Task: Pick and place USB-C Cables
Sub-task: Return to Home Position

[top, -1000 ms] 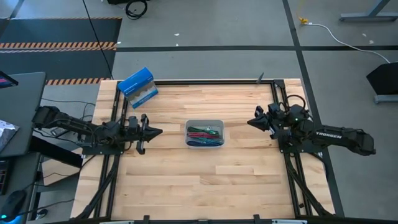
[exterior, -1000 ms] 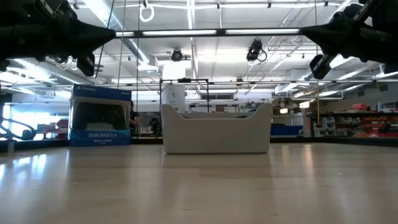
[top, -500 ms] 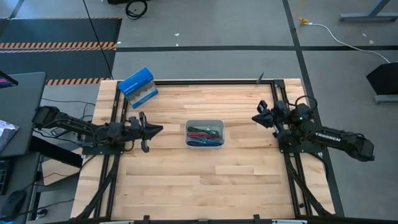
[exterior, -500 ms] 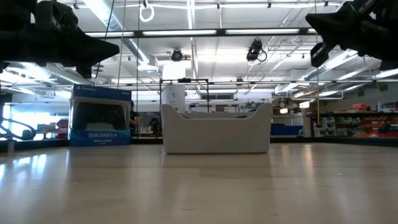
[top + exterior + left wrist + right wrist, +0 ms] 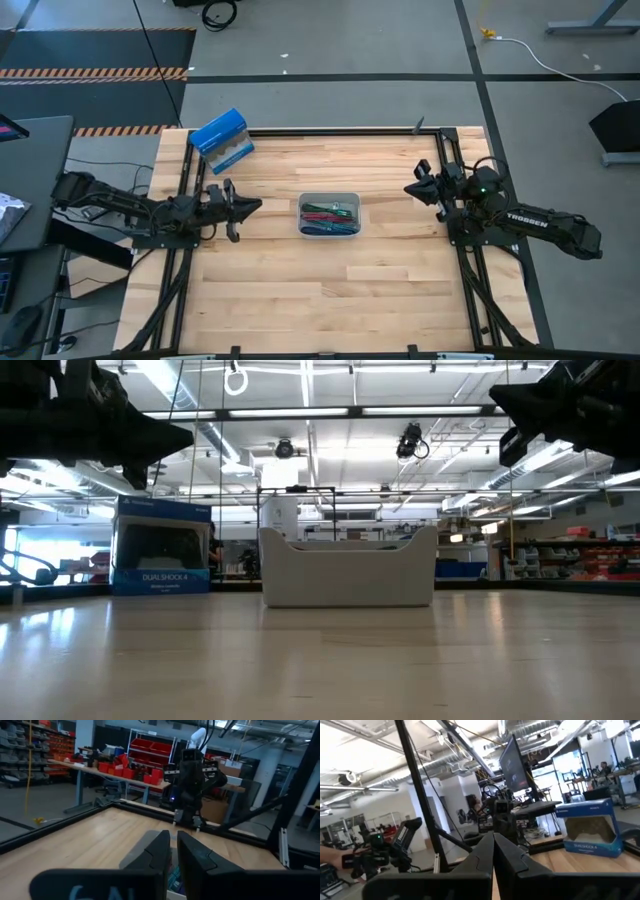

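Both my arms are stretched level, pointing at the tray [image 5: 301, 216]. My left fingers [image 5: 250, 208] are slightly open and empty; my right fingers [image 5: 412, 189] are closed and empty. The USB-C Cables [image 5: 328, 216] lie inside the tray.

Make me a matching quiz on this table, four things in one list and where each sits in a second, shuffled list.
1 blue box
2 tray
3 left gripper
4 right gripper

A middle of the table, USB-C cables inside
B right of the tray
C top-left corner in the high view
D left of the tray

Pairs: 1-C, 2-A, 3-D, 4-B
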You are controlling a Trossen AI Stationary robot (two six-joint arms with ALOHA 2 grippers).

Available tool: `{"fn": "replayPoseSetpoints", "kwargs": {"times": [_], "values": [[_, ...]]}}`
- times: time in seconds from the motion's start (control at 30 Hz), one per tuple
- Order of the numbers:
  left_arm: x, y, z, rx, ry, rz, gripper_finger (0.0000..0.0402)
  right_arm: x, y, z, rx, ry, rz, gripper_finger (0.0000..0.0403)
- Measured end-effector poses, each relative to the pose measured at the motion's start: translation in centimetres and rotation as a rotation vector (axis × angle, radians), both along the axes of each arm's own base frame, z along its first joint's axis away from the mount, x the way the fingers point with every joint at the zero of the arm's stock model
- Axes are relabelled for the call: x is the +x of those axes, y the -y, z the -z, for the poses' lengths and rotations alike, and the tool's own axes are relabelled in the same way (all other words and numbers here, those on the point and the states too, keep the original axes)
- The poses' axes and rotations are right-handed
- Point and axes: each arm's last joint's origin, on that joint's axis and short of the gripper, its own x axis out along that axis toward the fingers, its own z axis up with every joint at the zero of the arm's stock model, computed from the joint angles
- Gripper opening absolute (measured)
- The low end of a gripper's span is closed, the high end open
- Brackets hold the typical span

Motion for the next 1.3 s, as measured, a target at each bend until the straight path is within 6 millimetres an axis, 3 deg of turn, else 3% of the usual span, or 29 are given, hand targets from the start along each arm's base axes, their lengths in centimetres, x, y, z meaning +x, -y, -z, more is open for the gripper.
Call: {"fn": "replayPoseSetpoints", "kwargs": {"times": [0.17,0.43,0.87,1.3], "values": [[0.0,-0.1,0.0,-0.025,0.008,0.018,0.0043,0.0,0.0,0.1,-0.015,-0.01,0.01,0.0011],[0.2,-0.2,0.2,-0.063,-0.006,0.278,0.0043,0.3,-0.1,0.8,0.006,-0.075,-0.024,0.0013],[0.3,-1.2,0.6,-0.077,-0.046,0.184,0.0043,1.5,-1.7,1.4,0.013,-0.117,-0.073,0.0011],[0.3,-1.2,0.7,-0.077,-0.046,0.184,0.0043,1.6,-1.7,1.5,0.039,-0.129,-0.086,0.0011]]}}
